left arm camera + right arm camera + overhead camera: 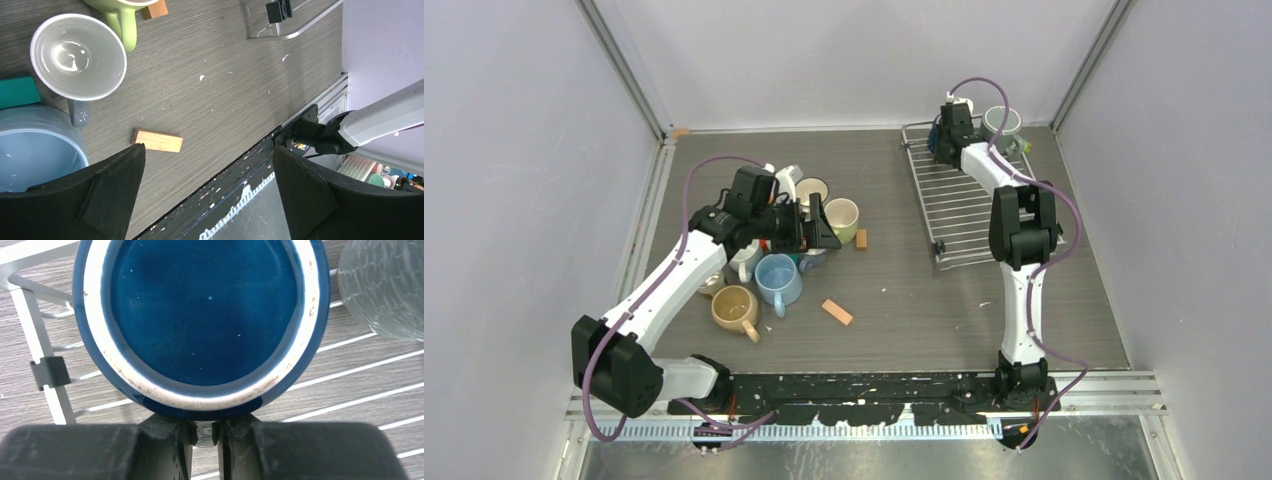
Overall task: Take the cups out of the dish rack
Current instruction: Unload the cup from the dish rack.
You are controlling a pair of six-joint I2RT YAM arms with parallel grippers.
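Two cups (1002,121) in dish rack (959,215) — right hand (202,440) clamps navy cup (200,315) (base-up), left hand (207,150) gapes.

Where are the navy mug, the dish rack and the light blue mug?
navy mug (200,315), right wrist view, middle of its round blue base.
dish rack (951,207), top external view, bare wires near its middle.
light blue mug (776,276), top external view, inside its open bowl.
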